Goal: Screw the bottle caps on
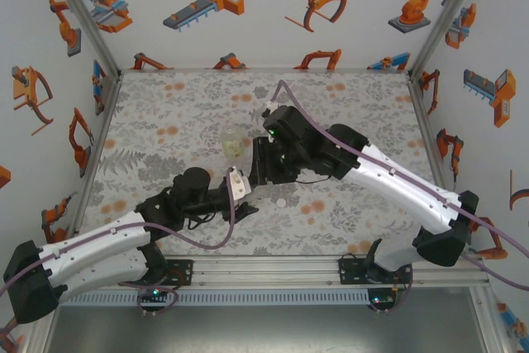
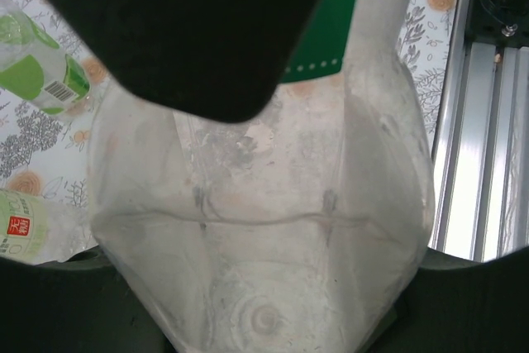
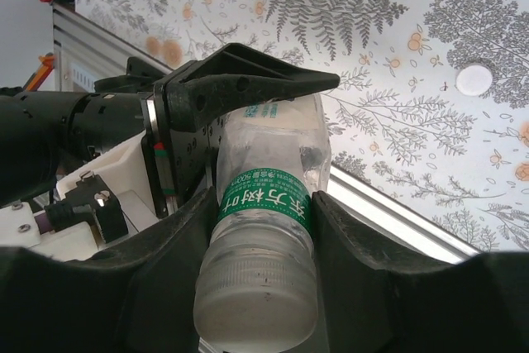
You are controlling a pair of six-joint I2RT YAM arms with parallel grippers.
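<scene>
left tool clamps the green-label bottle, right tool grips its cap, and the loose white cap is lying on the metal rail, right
No: the loose white cap lies on the floral mat, not the rail; the right wrist view shows it. The left tool does clamp the bottle, the right tool its fitted cap.

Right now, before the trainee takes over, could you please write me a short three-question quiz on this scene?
1. True or false: the loose white cap lies on the mat, apart from both grippers.
2. What does the left gripper clamp? A: the yellowish bottle's neck. B: the body of the green-labelled bottle. C: nothing.
3. Which end of that bottle sits inside the right gripper?
Key: 1 true; 2 B; 3 the capped neck end.
</scene>
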